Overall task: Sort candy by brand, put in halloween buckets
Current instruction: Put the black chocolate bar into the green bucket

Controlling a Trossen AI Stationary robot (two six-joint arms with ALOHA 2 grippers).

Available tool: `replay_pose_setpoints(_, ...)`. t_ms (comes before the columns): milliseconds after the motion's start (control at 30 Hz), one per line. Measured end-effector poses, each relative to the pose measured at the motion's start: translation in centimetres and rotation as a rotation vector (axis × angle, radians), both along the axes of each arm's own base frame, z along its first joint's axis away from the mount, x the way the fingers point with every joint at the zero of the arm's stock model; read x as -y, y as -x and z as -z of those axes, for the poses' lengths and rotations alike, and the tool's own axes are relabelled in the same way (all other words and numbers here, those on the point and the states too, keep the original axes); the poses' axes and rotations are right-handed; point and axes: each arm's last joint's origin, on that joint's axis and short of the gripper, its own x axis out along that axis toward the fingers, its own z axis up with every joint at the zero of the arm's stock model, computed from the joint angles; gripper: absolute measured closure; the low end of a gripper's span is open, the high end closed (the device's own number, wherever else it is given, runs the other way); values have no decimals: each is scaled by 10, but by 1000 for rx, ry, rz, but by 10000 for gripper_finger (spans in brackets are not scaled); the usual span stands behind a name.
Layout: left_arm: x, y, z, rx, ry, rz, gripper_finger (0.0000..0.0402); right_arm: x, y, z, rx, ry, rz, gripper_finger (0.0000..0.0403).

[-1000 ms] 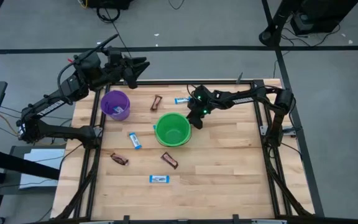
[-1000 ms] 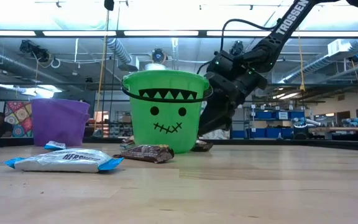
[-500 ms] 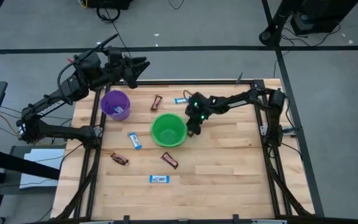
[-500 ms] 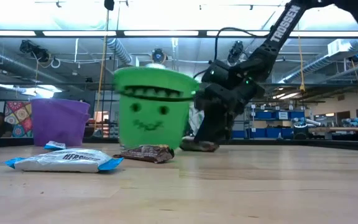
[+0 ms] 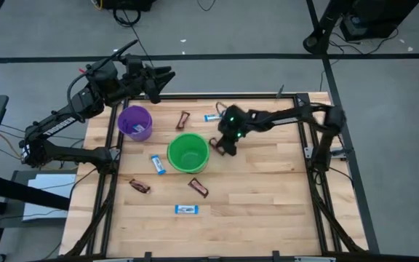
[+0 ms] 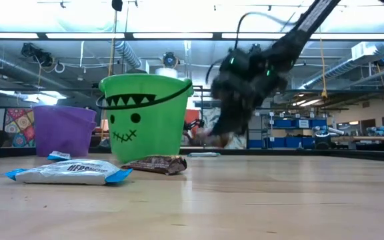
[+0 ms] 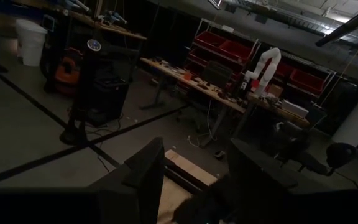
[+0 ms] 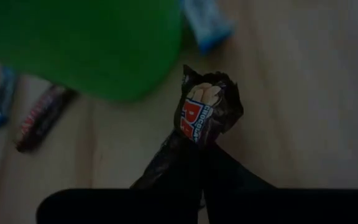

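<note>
The right gripper (image 8: 197,146) pinches a brown-wrapped candy bar (image 8: 207,112) just right of the green bucket (image 5: 188,152), so the pick seems done; next it must lift and carry it over the rim. The left gripper (image 5: 167,74) waits, jaws apart, beyond the purple bucket (image 5: 134,122)

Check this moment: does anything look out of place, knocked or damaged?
Nothing is spilled; the green bucket stands upright. One oddity: the brown-wrapped candy clamped in the right pincer looks crumpled and bunched at the tip, not flat like the loose bars.
</note>
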Motion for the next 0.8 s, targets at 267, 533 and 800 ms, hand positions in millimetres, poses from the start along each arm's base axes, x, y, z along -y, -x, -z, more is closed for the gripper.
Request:
replay_pose_setpoints(267, 0, 0, -1, 7, -10, -6, 225, -1, 38, -93, 198, 91, 54, 393)
replay_pose_setpoints(533, 0, 0, -1, 6, -16, -6, 225, -32, 52, -213, 324, 189, -103, 393)
replay_pose_setpoints(800, 0, 0, -1, -2, -35, -7, 225, -70, 13, -274, 247, 446, -350, 393)
